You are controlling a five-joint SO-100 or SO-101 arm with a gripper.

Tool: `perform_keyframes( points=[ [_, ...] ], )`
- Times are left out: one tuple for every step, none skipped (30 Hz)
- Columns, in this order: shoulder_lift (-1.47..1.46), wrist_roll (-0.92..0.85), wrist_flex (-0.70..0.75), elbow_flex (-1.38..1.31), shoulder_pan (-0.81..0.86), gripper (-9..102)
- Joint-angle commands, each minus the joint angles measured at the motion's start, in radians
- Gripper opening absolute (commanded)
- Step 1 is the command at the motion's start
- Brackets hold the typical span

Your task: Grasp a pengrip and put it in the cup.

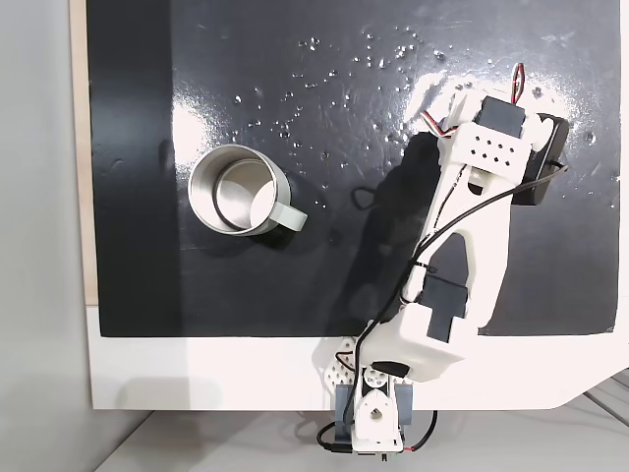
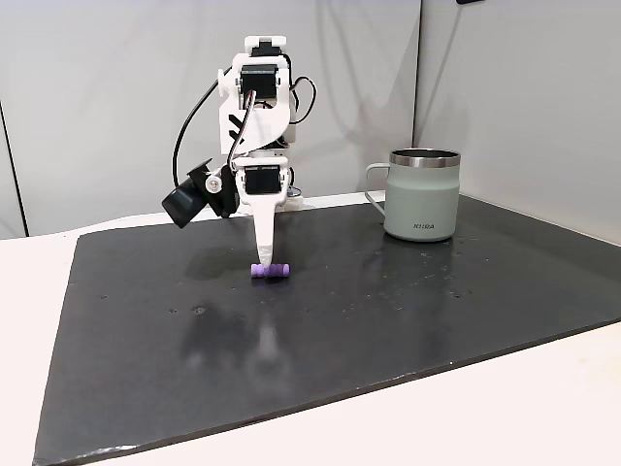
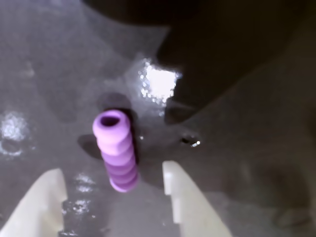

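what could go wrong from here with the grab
1. The pengrip lies on its side between the open fingers of the hand; being round, it may roll away on the glossy mat when one finger touches first.
2. It sits nearer the right finger in the wrist view, so the close may be off-centre.
3. The cup stands far off, so a weak pinch could drop it.

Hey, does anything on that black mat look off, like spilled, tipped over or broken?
Nothing stands out. The cup stands upright on the black mat. The pengrip lies on its side between the open white fingers, whole as far as I can tell. The pale specks look like glare or marks; I cannot say which.
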Motion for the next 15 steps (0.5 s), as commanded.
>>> perform_keyframes(
  points=[
    [-0.008,0.003,0.006,-0.075,0.006,20],
    [-0.017,0.003,0.006,-0.081,0.008,20],
    [-0.026,0.005,0.006,-0.087,0.008,20],
    [-0.034,0.005,0.006,-0.092,0.006,20],
    [-0.041,0.005,0.006,-0.097,0.006,20],
    [-0.049,0.005,0.006,-0.101,0.005,20],
    [-0.057,0.005,0.006,-0.106,0.005,19],
    [-0.064,0.005,0.006,-0.11,0.005,19],
    [-0.072,0.006,0.006,-0.115,0.005,19],
    [-0.078,0.008,0.006,-0.118,0.005,18],
    [-0.086,0.008,0.006,-0.121,0.005,16],
    [-0.092,0.008,0.006,-0.123,0.006,15],
    [-0.098,0.009,0.006,-0.126,0.008,14],
    [-0.103,0.012,0.008,-0.127,0.009,12],
    [-0.106,0.017,0.008,-0.127,0.011,10]
  ],
)
